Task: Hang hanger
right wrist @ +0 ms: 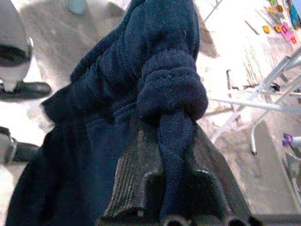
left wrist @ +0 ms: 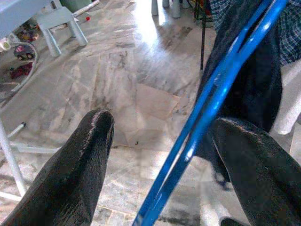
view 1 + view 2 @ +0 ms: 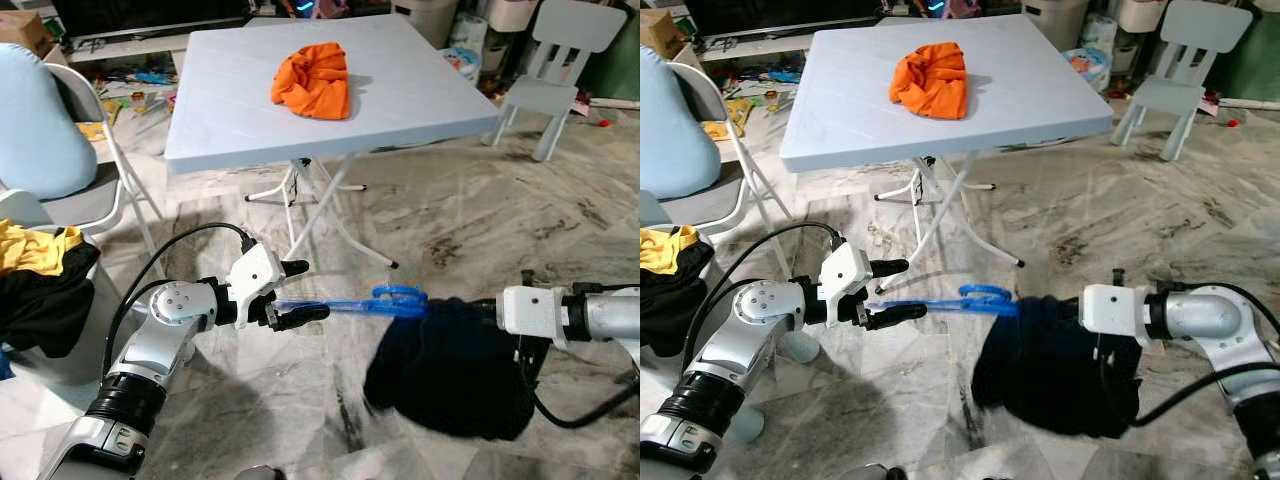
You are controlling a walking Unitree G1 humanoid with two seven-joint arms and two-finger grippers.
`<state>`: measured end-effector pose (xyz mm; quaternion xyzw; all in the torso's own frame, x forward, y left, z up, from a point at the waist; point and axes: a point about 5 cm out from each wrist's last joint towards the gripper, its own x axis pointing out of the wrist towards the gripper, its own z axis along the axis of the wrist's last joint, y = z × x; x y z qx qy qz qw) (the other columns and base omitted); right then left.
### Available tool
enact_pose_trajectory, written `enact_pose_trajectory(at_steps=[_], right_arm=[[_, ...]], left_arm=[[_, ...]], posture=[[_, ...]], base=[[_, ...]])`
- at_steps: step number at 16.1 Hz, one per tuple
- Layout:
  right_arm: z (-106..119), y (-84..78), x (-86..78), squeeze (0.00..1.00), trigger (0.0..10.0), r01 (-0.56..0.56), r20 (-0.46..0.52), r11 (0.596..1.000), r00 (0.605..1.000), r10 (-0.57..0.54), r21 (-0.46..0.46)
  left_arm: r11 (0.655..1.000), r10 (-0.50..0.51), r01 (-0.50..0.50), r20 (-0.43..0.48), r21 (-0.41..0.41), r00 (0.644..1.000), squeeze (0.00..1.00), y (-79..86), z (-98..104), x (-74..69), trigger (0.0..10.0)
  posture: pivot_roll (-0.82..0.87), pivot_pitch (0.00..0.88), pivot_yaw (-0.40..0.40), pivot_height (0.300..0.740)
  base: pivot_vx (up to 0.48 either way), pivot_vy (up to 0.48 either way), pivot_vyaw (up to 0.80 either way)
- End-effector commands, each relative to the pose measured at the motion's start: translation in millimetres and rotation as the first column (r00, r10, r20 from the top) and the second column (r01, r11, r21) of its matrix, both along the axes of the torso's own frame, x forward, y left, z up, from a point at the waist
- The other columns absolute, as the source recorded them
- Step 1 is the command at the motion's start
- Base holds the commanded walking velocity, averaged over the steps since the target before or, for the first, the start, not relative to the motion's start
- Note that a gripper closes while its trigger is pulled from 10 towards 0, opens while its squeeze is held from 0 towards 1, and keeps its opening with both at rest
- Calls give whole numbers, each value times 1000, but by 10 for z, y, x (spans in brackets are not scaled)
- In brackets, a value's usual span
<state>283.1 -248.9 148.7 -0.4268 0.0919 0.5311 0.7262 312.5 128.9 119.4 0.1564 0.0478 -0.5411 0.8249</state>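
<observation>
Left gripper (image 3: pixel 295 292) — fingers spread, blue hanger (image 3: pixel 350 303) between them, ungripped; right gripper (image 1: pixel 174 188) pinches dark garment (image 3: pixel 450 365) just beyond hanger — clamp first.

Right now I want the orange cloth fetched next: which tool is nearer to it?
Left. The left tool sits just before the table bearing the orange cloth; the right tool, gripping dark cloth, is farther off.

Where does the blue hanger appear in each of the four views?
Left eye view: blue hanger low centre, running from the left gripper to the dark garment.
Right eye view: same, hanger low centre.
Left wrist view: hanger runs diagonally between the black fingers.
Right wrist view: I cannot make it out; the right gripper pinches the garment.
Shared landmark: the dark garment.
</observation>
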Motion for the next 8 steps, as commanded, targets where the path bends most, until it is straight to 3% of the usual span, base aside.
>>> enact_pose_trajectory(at_steps=[1,4,5,6,7,8], right_arm=[[129,-21,1,0,10000,-7,33,1000,999,6,14],[191,31,-17,0,10000,-21,29,999,999,20,43],[195,32,-20,0,10000,-22,28,999,999,20,43],[202,36,-26,0,10000,-22,26,999,999,21,44],[212,42,-42,0,10000,-26,20,999,999,25,46],[216,41,-53,0,10000,-27,14,999,1000,27,46]], left_arm=[[1000,-20,20,-30,16,999,0,-8,-63,-37,10000],[996,-89,87,-92,-16,992,0,-143,-144,-105,10000],[995,-101,99,-99,-24,990,0,-166,-148,-113,9137],[993,-114,112,-104,-27,988,0,-193,-155,-117,7804],[993,-121,119,-106,-24,987,0,-203,-161,-108,3961],[991,-131,129,-115,-26,985,0,-206,-162,-106,1294]], posture=[[-67,102,0,740],[-75,105,0,740],[-75,105,0,740],[-82,103,1,740],[-85,101,2,740],[-85,101,2,740]], base=[[0,0,0],[0,0,0],[0,0,0],[0,0,0],[0,0,0],[0,0,0]])
